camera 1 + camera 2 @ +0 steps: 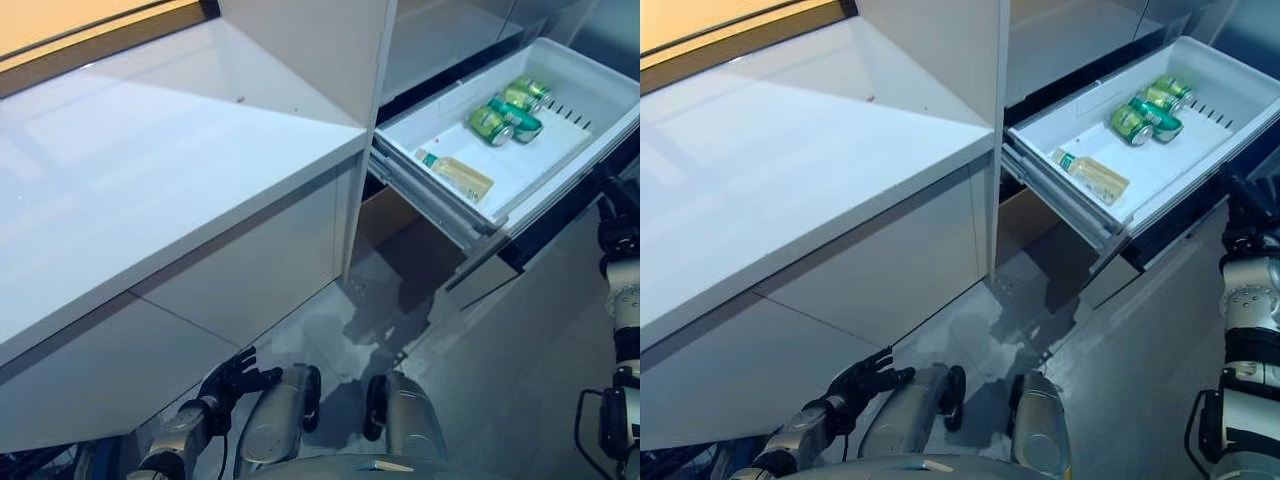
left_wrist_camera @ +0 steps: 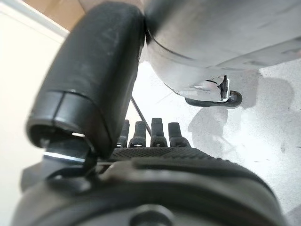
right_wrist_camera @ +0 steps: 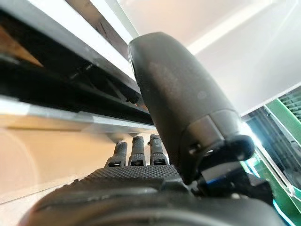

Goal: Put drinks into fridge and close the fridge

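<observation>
Open drawer blocks the right side
The pulled-out fridge drawer (image 1: 520, 160) juts over the floor (image 1: 520, 380); cans (image 1: 508, 112) sit toward its far side, a bottle lies nearer.

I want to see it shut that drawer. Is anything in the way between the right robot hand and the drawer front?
Nothing visible. The right robot hand is at the open drawer front, below its rim; cans and a bottle lie inside.

White countertop (image 1: 150, 150), white cabinet fronts (image 1: 200, 290) beneath it, grey floor (image 1: 520, 360), tan strip (image 1: 60, 20) behind the counter
</observation>
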